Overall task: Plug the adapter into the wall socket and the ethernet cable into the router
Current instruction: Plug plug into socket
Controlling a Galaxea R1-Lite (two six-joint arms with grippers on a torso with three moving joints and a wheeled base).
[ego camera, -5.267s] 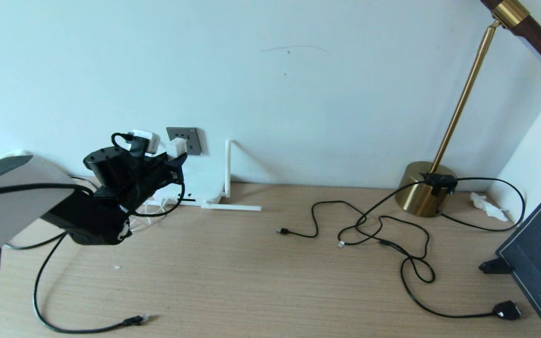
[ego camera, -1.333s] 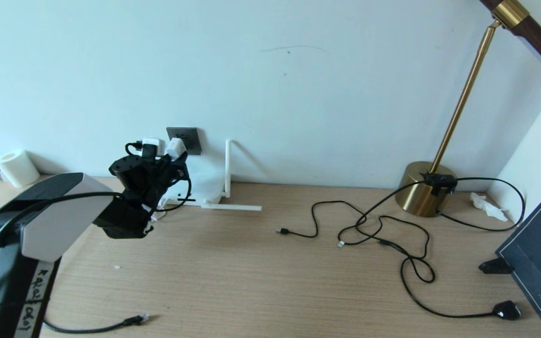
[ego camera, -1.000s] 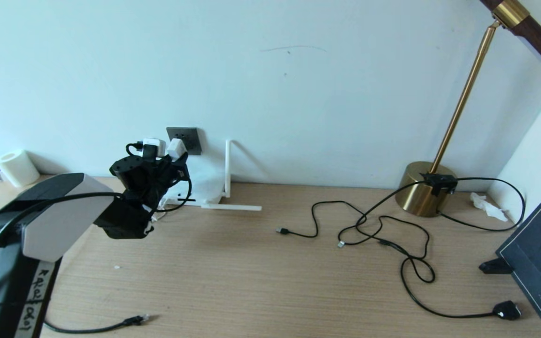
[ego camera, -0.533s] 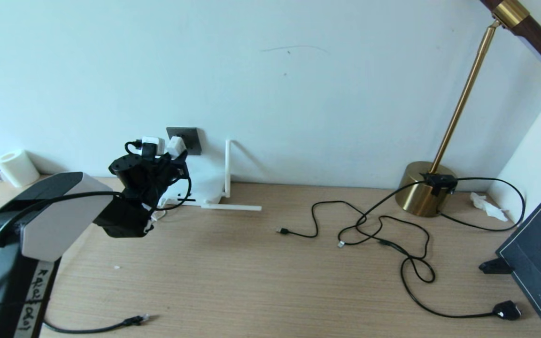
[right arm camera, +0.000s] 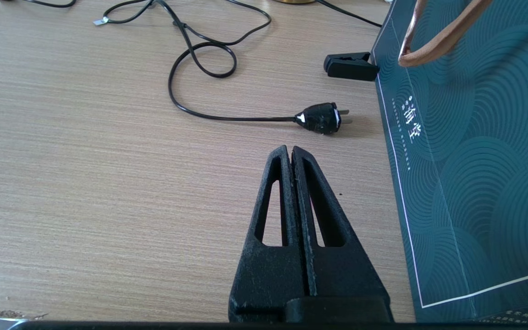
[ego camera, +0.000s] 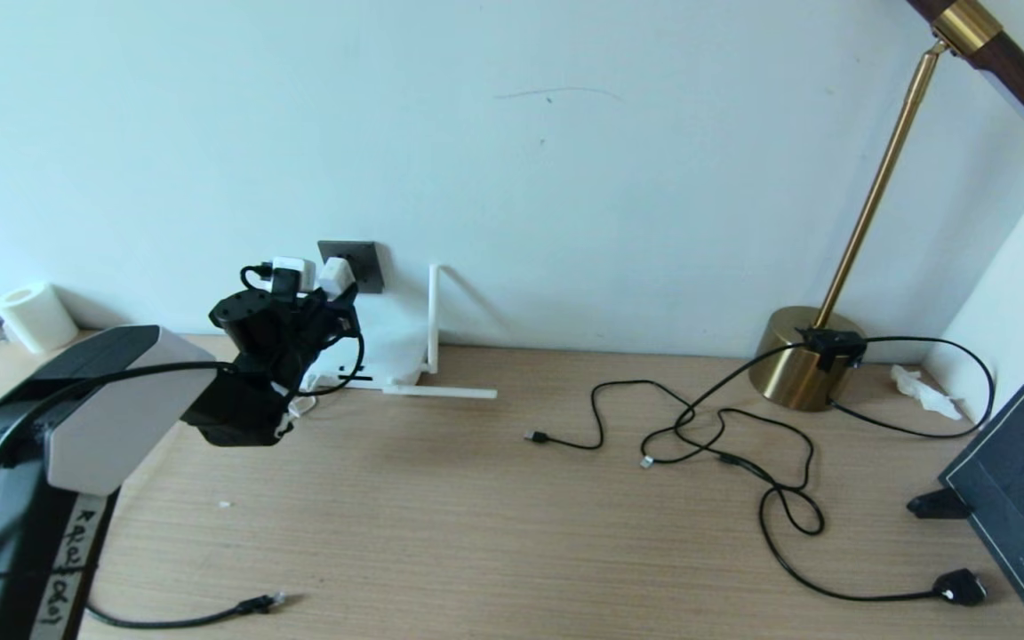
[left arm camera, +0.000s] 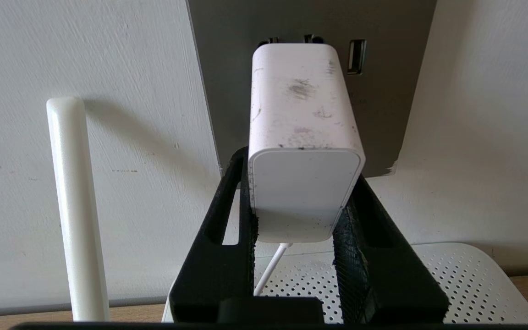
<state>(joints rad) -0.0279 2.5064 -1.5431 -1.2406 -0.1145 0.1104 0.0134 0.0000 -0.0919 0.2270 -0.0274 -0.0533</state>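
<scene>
While your left end effector (left arm camera: 298,215) is clamped on the adapter (left arm camera: 303,137), the adapter's front end sits right at the socket (left arm camera: 383,91); its prongs meet the upper holes, though you cannot tell how deep they sit. The adapter's thin white cord (left arm camera: 268,270) drops down between the fingers (left arm camera: 227,256). Below it lies the router (left arm camera: 452,284), flat on the table (ego camera: 476,533) against the wall, with one antenna (left arm camera: 76,206) standing upright beside the socket and another (ego camera: 441,391) lying along the table. Your ethernet cable (ego camera: 183,617) rests on the near left part of the table, its connector (ego camera: 261,604) free and well apart from the router. Your right end effector (right arm camera: 291,153) hovers low over the table with its fingers pressed together, holding nothing, near a black plug (right arm camera: 321,118) and a dark green bag (right arm camera: 475,160). Thin black cables (ego camera: 725,444) loop in front of the brass lamp base (ego camera: 801,356), and a white roll (ego camera: 32,316) stands at the far left.
</scene>
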